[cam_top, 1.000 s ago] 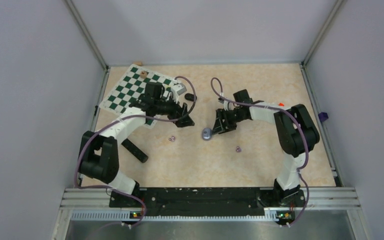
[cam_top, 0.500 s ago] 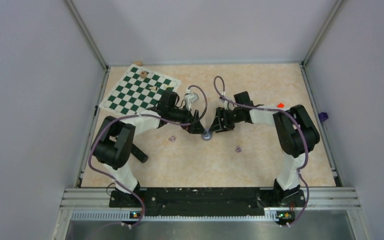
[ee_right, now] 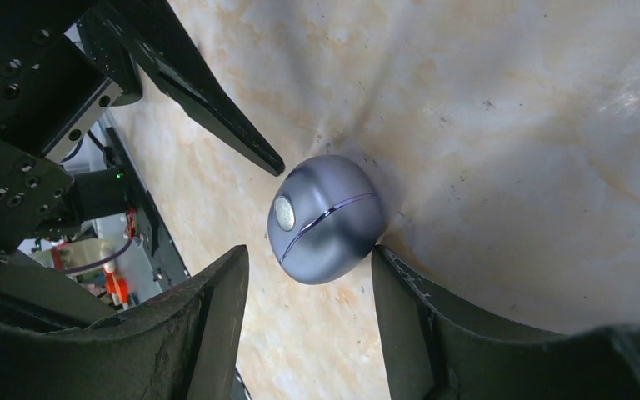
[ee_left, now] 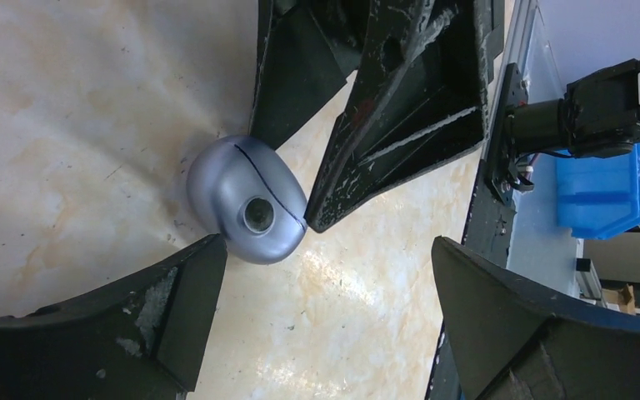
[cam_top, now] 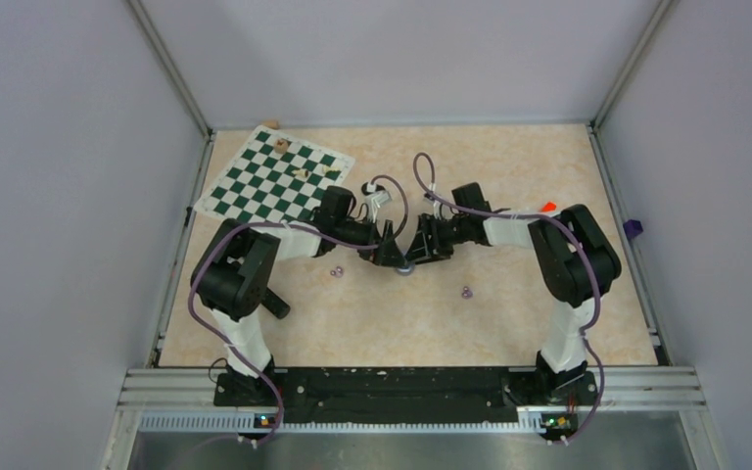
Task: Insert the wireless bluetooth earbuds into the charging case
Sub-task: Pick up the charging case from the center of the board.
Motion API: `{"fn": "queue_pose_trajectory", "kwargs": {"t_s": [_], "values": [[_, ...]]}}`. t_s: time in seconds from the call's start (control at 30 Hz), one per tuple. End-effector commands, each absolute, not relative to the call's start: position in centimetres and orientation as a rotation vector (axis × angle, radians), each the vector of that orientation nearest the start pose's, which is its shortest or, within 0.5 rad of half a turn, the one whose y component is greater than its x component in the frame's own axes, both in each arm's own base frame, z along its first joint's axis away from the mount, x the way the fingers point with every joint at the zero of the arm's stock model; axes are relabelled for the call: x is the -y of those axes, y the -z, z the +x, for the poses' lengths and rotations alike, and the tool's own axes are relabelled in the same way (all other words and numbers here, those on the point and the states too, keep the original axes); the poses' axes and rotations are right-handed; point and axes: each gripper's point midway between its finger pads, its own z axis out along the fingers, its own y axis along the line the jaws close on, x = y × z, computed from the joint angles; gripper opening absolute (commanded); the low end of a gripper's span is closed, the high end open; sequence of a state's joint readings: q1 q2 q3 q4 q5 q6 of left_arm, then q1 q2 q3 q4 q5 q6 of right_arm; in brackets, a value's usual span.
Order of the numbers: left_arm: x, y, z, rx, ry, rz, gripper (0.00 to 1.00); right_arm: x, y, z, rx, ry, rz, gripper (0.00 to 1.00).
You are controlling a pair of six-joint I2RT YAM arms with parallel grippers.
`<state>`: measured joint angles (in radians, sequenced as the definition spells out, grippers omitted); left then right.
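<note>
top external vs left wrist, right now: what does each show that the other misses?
Only top external: the chessboard, one purple earbud left of the case and another right of it, and both whole arms. Only left wrist: the seam and round dimple on the grey case, plus a blue bin in the background. Both: the case, with the left gripper and right gripper flanking it.

A robotics lab test cell: a beige marbled tabletop point(cam_top: 509, 313) boxed in by plain pale grey walls point(cam_top: 59, 196) (bare panels in metal framing), two black-and-white robot arms point(cam_top: 238, 279) bolted to a ribbed aluminium rail point(cam_top: 646, 384) at its near edge, and a blue plastic storage bin point(ee_left: 600, 193) beyond that edge
</note>
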<state>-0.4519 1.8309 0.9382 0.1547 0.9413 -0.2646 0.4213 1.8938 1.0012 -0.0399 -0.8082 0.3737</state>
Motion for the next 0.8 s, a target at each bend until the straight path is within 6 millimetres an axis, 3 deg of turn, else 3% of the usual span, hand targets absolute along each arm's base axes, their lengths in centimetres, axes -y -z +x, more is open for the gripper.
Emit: {"fn": "queue_pose_trajectory", "kwargs": {"t_s": [0.0, 0.2, 0.53, 0.77], "values": [[30.7, -6.7, 28.2, -2.218, 1.486, 0.715, 0.99, -29.1, -3.6, 28.8, -2.521, -1.370, -0.438, 0.55], [30.6, -5.4, 28.0, -2.264, 1.493, 0.684, 0.99, -29.4, -3.5, 28.6, -2.517, -1.423, -0.420, 0.54], [30.7, -5.3, 28.0, -2.273, 1.494, 0.680, 0.98, -29.9, -5.5, 28.4, -2.430, -1.500, -0.445, 0.44], [30.8, -5.4, 27.9, -2.269, 1.508, 0.686, 0.98, -29.9, -5.4, 28.8, -2.421, -1.472, -0.457, 0.42]]}}
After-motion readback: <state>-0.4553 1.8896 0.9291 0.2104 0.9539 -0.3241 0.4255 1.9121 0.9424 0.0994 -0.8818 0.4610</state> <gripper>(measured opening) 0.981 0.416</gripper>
